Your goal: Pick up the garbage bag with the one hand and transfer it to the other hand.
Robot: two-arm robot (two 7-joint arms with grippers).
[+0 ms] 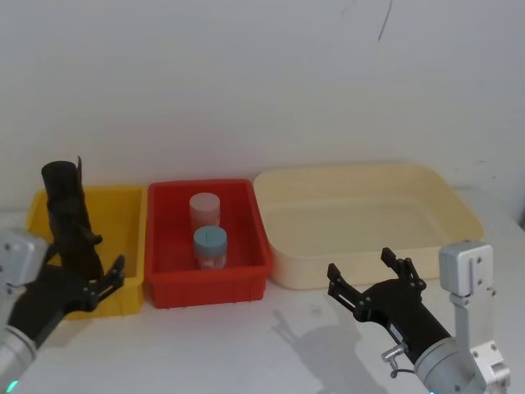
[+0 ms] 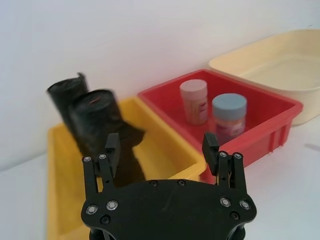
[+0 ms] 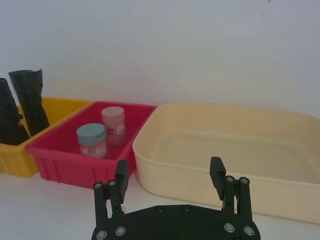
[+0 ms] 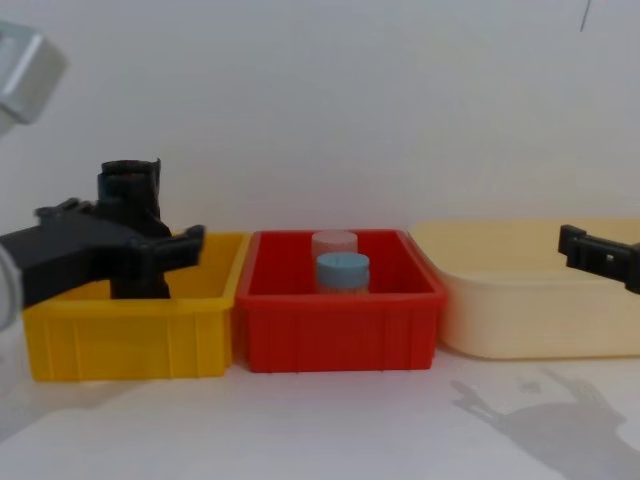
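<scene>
The left claw [image 2: 161,145] hovered at the front edge of the yellow bin [image 2: 52,190], its jaws spread wide with nothing between them. The garbage bag [image 2: 95,122] stood upright inside that bin, just ahead of the claw and a little off to one side of its gap. A second roll [image 2: 67,95] that looked just like it stood right behind; whether the two touched could not be told. The right claw [image 3: 169,169] waited with its jaws wide too, low over the table before the cream tub [image 3: 280,190], well apart from the bag. The likeliest trouble was the off-centre line: one finger might strike the bag and tip it against its twin, or the jaws might close on both rolls at once. A low approach could also catch the bin's front wall. The soft plastic might squash and slip if pinched near the top, and a tilted bag would leave the right claw little to take at the handover
</scene>
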